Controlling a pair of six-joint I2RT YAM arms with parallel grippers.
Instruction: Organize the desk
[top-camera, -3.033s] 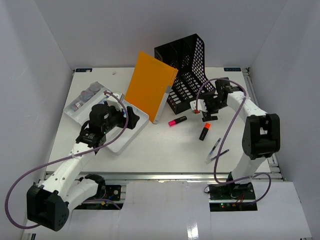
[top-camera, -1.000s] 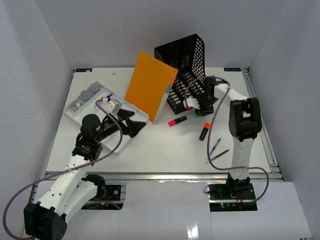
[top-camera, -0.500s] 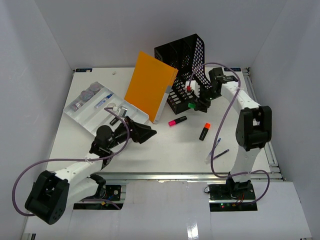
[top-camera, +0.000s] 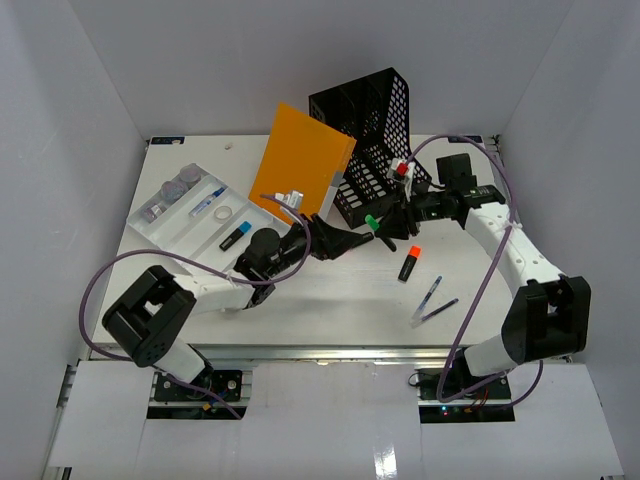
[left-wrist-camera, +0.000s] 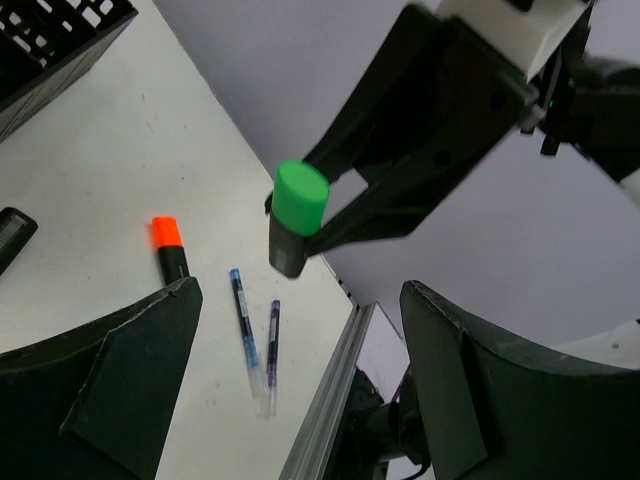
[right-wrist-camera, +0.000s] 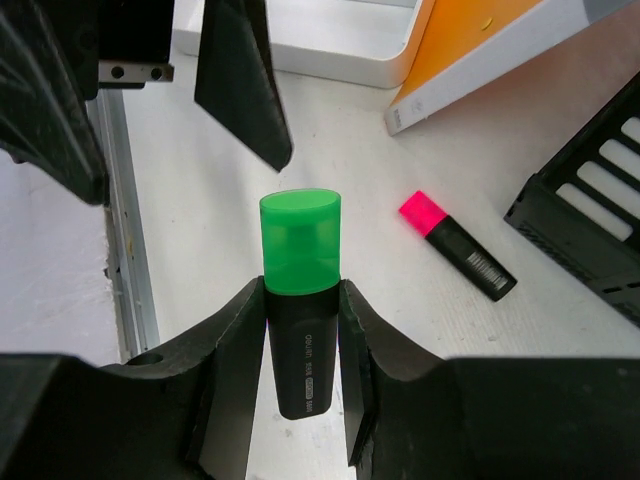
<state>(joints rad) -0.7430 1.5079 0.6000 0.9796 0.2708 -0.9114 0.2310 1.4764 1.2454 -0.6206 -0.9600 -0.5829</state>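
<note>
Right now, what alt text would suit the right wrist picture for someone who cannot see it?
The right gripper clamps a green-capped highlighter, cap pointing up. Beyond it the open left gripper faces it above the white desk, where a pink-capped highlighter lies near an orange folder.

Top camera: high above the near edge, looks down over the whole surface (top-camera: 300, 290).
Left wrist camera: close and low, faces right across the surface toward the front rail (left-wrist-camera: 325, 425).
Right wrist camera: close, faces left and down.
All three catch the green-capped marker (top-camera: 371, 221); the two wrist views face each other across it.
</note>
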